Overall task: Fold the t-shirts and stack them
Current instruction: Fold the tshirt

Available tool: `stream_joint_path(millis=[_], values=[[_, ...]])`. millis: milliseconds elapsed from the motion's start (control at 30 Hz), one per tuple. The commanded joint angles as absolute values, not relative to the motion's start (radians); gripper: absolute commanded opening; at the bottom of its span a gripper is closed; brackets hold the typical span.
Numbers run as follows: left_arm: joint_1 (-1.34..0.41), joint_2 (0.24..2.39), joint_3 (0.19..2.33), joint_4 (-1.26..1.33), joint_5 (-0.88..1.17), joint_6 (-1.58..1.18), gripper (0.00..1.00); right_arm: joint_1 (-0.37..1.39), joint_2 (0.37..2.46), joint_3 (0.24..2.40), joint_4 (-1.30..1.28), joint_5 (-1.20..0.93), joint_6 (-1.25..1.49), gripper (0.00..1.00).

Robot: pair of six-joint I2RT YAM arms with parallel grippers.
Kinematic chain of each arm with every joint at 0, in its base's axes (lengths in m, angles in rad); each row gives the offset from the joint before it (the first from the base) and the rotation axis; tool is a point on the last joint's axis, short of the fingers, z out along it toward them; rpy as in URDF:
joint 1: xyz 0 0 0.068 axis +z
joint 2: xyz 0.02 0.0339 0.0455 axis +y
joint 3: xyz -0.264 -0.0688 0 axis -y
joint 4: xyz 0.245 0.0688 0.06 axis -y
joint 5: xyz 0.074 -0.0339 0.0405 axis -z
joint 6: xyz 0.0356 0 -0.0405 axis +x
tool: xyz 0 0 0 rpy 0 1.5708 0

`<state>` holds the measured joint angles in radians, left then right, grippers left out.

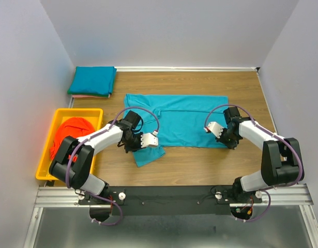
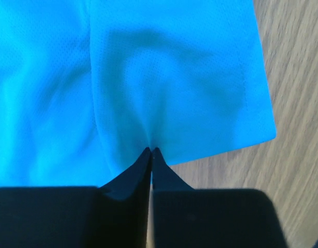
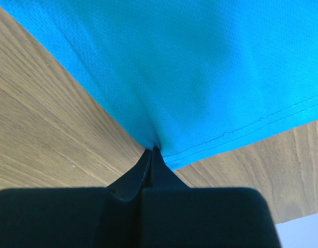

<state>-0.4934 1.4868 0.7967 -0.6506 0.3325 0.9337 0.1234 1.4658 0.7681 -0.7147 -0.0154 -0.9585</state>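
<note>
- Three pale, bare walls closed in the workspace at the back and on both sides, with a wood-grain desk filling the floor of it.
- One teal t-shirt lay spread flat across the middle of the desk, its long side running left to right and one sleeve poking out toward the near edge at the left.
- Both arms reached in from a metal rail along the near edge of the desk.
- The left fingers were down at the near-left part of the teal t-shirt, close to that sleeve. From the wrist, the left fingers were pinched tight together with a pucker of the teal t-shirt caught between their tips.
- The right fingers were at the near-right corner of the same shirt. From the wrist, the right fingers were squeezed closed on the teal t-shirt just inside its stitched hem, with bare desk on either side.
- A folded teal t-shirt sat in the far-left corner of the desk, well apart from the spread one, with a pinkish edge showing under it.
- A yellow tray stood at the left edge of the desk, and an orange-red t-shirt lay bunched inside it.
</note>
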Motion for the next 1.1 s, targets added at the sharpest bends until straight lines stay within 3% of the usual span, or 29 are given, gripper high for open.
stream_joint_path(millis=[0,633,1067], values=[[-0.502,1.513,0.761,-0.692,0.287,0.946,0.01,0.124,1.454,0.781,-0.712,-0.014,-0.954,0.01],[-0.476,1.31,0.934,-0.972,0.348,0.977,0.0,0.117,1.235,0.816,-0.913,-0.063,-0.959,0.0],[-0.328,1.52,1.216,-1.005,0.345,1.055,0.0,0.077,1.469,1.063,-0.916,-0.091,-1.015,0.01]])
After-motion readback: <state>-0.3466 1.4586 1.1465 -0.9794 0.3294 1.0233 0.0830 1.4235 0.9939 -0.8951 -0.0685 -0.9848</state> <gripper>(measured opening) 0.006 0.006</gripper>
